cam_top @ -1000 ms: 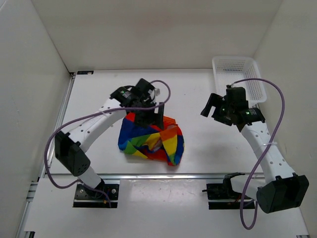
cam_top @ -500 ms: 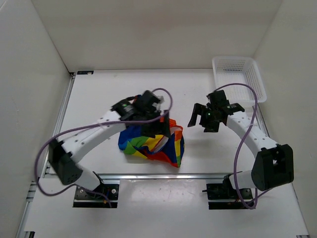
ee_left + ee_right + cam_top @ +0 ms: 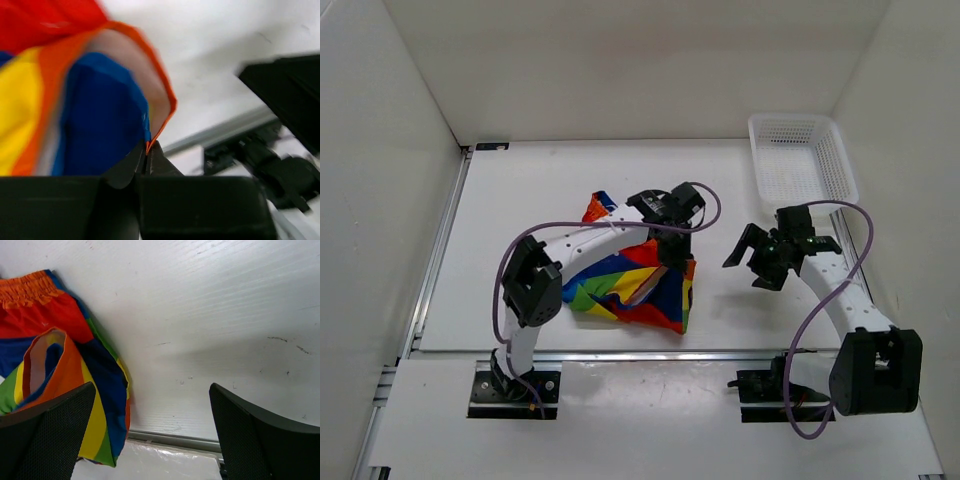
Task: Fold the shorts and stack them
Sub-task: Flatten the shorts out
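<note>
The shorts (image 3: 630,285) lie in a loose heap at the lower centre of the top view, on the white desk (image 3: 520,200). They are bunched rather than flat, so I judge the folding proper is not yet begun. The left arm (image 3: 582,240) arches over the heap, and the left jaws are clenched on the orange hem (image 3: 161,102) at the heap's right edge. In the left wrist view that thin edge runs straight down into the closed tips at lower centre, with a leg opening gaping above it. A grip on the hem rather than the bulk probably serves to draw the cloth out and spread it. The right arm (image 3: 840,300) comes in from the right. The right jaws are released and spread wide over bare desk beside the shorts, apart from them, likely waiting to take another edge. Their dark pads (image 3: 50,435) show a fine mesh texture. The cloth looks soft and thin, in broad stripes of red, orange, yellow, green and blue, with a gathered orange waistband (image 3: 25,287) at the upper left of the right wrist view. The desk is matt, faintly ridged and lightly scuffed. A rectangular white plastic mesh basket (image 3: 800,160) stands at the upper right, well apart.
</note>
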### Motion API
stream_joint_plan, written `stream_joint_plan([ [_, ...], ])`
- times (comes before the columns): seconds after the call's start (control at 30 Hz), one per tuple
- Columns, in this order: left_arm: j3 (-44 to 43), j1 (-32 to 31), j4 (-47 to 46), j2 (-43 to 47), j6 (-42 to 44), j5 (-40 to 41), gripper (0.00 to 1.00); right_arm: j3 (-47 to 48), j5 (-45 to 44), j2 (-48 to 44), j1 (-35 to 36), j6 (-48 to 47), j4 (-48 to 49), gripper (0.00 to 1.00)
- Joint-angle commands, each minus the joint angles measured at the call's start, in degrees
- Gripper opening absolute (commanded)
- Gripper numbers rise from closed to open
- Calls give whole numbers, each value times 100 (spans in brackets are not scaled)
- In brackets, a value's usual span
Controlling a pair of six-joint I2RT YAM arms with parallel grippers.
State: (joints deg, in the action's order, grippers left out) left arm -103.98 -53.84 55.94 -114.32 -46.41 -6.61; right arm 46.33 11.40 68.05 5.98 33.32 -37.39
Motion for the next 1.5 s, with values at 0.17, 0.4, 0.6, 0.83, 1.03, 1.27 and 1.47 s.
stream_joint_plan([
  [0.17,1113,409,707,2596,-429,1390,10,666,786,673,727,-519,346,99],
  [0.4,2593,410,707,4760,-1395,1250,10,1712,206,2174,2144,-467,478,99],
  [0.6,2919,357,944,5543,-1696,1443,10,2117,160,3134,2653,-266,644,99],
  [0.83,2359,567,1357,5448,-1320,1952,10,2344,1901,3653,2706,525,1910,38],
  [1.03,1461,1297,1647,4876,-484,2067,10,4032,1736,4216,2839,386,1323,0],
  [1.27,1609,1833,1640,5069,-281,1839,10,3526,-162,3236,2655,175,777,0],
  [1.47,1365,2623,920,4438,465,1260,10,3285,-586,2520,2014,263,769,0],
])
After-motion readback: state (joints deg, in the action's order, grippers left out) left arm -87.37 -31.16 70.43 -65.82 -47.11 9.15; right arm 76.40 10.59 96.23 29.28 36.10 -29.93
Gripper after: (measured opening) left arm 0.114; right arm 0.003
